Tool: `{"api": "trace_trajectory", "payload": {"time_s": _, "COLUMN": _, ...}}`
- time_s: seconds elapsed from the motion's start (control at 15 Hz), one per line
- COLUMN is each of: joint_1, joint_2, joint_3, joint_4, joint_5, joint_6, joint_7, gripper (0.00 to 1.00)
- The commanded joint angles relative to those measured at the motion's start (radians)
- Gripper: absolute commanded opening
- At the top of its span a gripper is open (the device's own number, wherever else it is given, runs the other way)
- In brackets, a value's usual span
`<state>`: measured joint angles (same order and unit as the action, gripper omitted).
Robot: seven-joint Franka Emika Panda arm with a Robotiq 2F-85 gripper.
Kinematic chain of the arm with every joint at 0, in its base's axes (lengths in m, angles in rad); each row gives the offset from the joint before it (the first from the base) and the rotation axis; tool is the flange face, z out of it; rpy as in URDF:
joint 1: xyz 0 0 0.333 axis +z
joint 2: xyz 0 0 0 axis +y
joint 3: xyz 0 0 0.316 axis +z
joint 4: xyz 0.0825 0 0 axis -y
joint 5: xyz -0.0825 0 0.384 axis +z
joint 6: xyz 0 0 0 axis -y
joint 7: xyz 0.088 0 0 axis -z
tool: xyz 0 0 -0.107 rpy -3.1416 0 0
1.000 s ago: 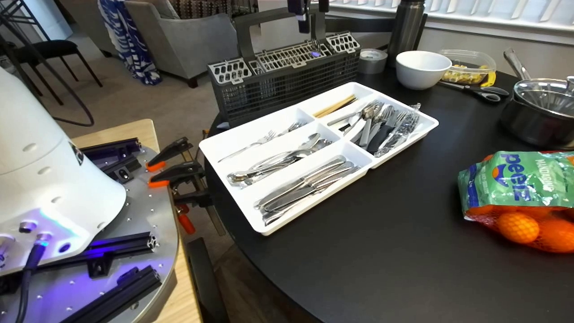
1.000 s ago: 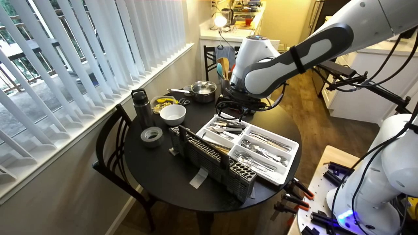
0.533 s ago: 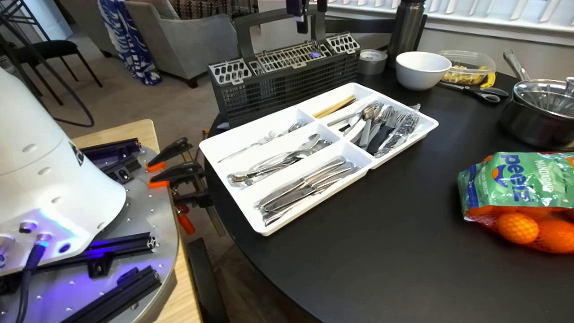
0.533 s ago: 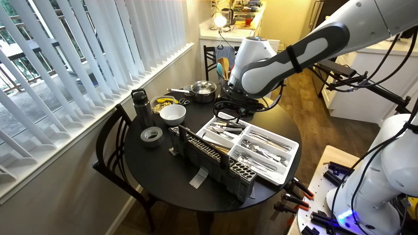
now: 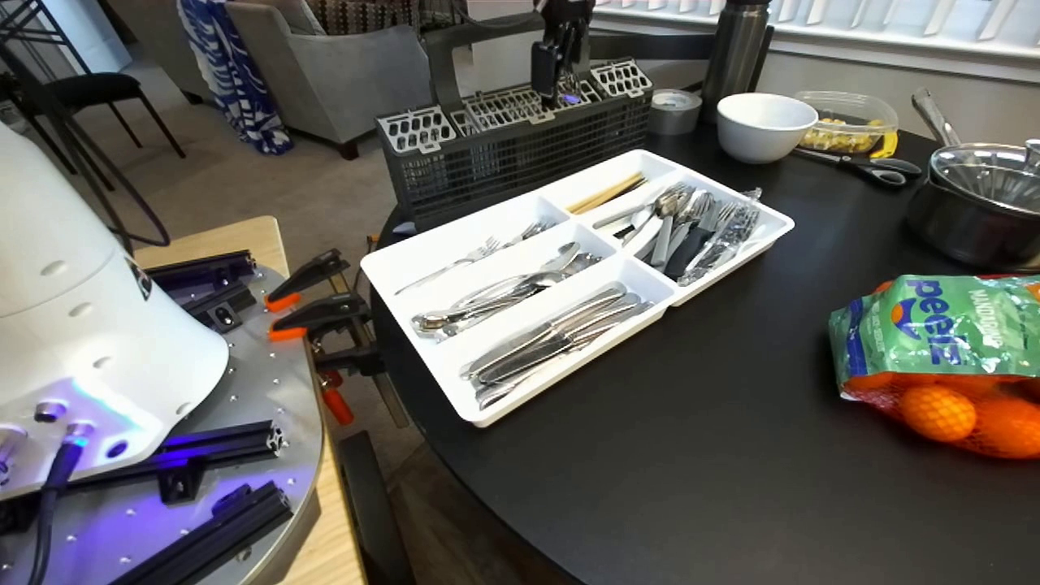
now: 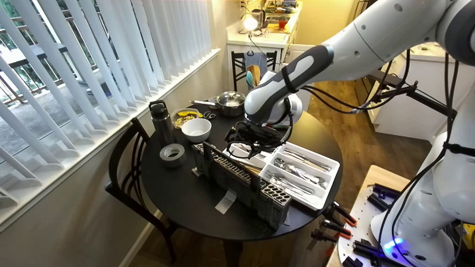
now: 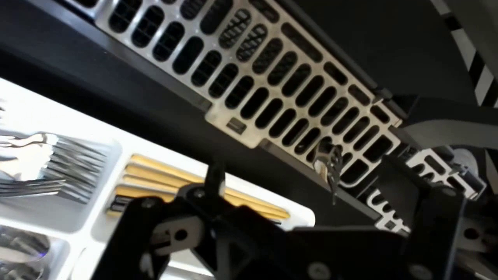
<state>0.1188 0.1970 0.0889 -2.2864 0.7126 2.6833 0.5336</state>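
Metal utensil (image 7: 322, 167) pokes up through slotted lid (image 7: 277, 91) of dark basket (image 5: 528, 154), toward 5 o'clock in wrist view; lid likely keeps it standing. Pincer (image 7: 305, 171) just over lid, spread wide apart, gripping nothing. In exterior view, white tray (image 5: 455, 240) beside dark basket at 6 o'clock, partitioned seemingly to keep knives (image 5: 561, 341), spoons (image 5: 487, 302) sorted. White bowl (image 5: 764, 130) on desk (image 5: 715, 455) near tape roll.
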Motion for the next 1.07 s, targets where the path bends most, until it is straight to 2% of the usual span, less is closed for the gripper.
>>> {"api": "trace_trajectory", "payload": {"time_s": 0.0, "joint_1": -0.017, "joint_2": 0.058, "joint_3": 0.038, "joint_4": 0.056, "joint_5": 0.075, "joint_6": 0.011, "joint_7": -0.163, "gripper": 1.0}}
{"api": "trace_trajectory", "payload": {"time_s": 0.4, "joint_1": -0.018, "joint_2": 0.07, "joint_3": 0.059, "joint_4": 0.074, "joint_5": 0.096, "joint_6": 0.013, "joint_7": -0.269, "gripper": 1.0}}
{"api": "trace_trajectory", "payload": {"time_s": 0.8, "joint_1": -0.005, "joint_2": 0.039, "joint_3": 0.045, "joint_4": 0.047, "joint_5": 0.114, "joint_6": 0.098, "joint_7": -0.21, "gripper": 1.0}}
{"api": "trace_trajectory", "payload": {"time_s": 1.0, "joint_1": -0.007, "joint_2": 0.035, "joint_3": 0.048, "joint_4": 0.047, "joint_5": 0.141, "joint_6": 0.102, "joint_7": -0.212, "gripper": 1.0}}
